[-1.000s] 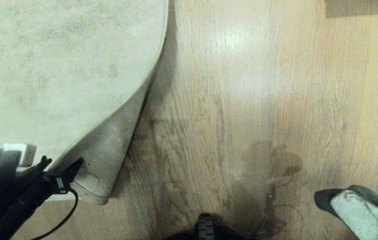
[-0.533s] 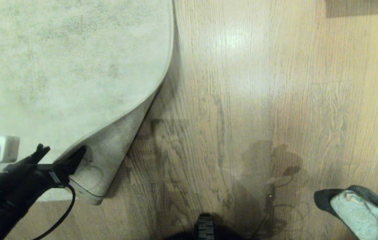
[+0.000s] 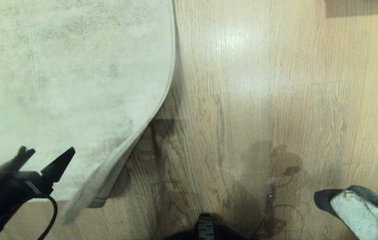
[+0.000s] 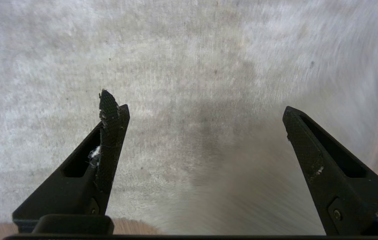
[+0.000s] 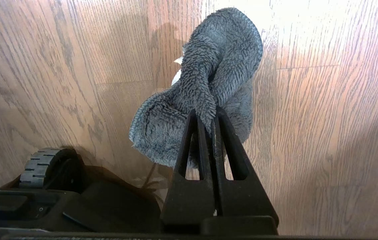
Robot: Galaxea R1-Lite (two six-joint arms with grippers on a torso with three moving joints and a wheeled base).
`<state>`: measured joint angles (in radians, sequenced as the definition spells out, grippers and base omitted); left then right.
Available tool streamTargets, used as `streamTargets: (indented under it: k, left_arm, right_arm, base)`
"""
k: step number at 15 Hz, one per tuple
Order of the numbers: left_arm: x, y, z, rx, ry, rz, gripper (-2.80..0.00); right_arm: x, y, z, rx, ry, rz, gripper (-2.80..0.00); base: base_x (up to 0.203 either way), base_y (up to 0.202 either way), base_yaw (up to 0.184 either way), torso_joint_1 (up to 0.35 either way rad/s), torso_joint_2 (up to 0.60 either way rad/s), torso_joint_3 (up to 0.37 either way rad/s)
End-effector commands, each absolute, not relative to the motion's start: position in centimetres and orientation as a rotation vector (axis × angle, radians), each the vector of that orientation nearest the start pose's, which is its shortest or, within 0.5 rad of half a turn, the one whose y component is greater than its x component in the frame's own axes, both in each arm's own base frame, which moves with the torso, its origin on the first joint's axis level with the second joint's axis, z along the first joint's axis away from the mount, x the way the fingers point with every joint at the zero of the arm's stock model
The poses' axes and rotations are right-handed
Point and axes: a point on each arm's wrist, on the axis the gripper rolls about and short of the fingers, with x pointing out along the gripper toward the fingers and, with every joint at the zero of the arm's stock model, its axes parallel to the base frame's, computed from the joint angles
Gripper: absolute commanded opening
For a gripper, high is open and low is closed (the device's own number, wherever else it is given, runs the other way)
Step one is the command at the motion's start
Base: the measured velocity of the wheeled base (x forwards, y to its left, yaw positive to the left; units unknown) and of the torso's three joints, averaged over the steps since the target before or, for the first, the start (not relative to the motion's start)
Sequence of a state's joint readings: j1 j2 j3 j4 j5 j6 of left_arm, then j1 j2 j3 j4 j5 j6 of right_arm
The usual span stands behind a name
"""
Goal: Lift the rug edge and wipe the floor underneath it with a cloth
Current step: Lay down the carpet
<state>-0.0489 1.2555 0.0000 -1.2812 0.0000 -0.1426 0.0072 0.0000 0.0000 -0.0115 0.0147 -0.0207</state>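
Note:
The pale grey-beige rug point(image 3: 68, 73) covers the left of the head view, its rug edge point(image 3: 172, 76) running down to a near corner point(image 3: 88, 191) that is blurred in motion and still slightly off the floor point(image 3: 259, 100). My left gripper point(image 3: 48, 152) is open over the rug just left of that corner, holding nothing. In the left wrist view its gripper point(image 4: 199, 105) is wide apart over the pile, with the blurred corner flap point(image 4: 242, 190) below it. My right gripper point(image 5: 205, 115) hangs at the lower right, shut on the fluffy grey cloth point(image 5: 215, 66), also seen as the cloth point(image 3: 352, 210).
Light wood planks fill the middle and right. My base's black wheel point(image 3: 205, 227) sits at the bottom centre, and the wheel point(image 5: 42, 163) with the dark base body shows beside the right gripper. A darker block point(image 3: 362, 8) lies at the far right.
The left gripper opened wider and drew away from the folded-back rug corner. The freed corner is dropping back toward the floor, hiding its backing. The right arm and cloth stayed put.

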Motion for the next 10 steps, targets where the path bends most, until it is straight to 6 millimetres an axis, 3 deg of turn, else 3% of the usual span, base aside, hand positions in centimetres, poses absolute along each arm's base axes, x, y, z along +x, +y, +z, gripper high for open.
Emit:
streamTargets:
  k: [1, 10]
  left_arm:
    - [12.5, -0.6, 15.4, -0.152, -0.09, -0.058, 0.0]
    - [11.5, -0.5, 15.5, -0.19, -0.089, -0.035, 0.0]
  right_arm:
    - [-2.3, 0.0, 7.7, -0.022, -0.011, 0.023, -2.8]
    - [-2.3, 0.0, 7.7, -0.022, -0.011, 0.023, -2.8]
  base:
    - [0.0, 0.0, 0.0, 0.0, 0.0, 0.0]
    - [0.0, 0.0, 0.0, 0.0, 0.0, 0.0]
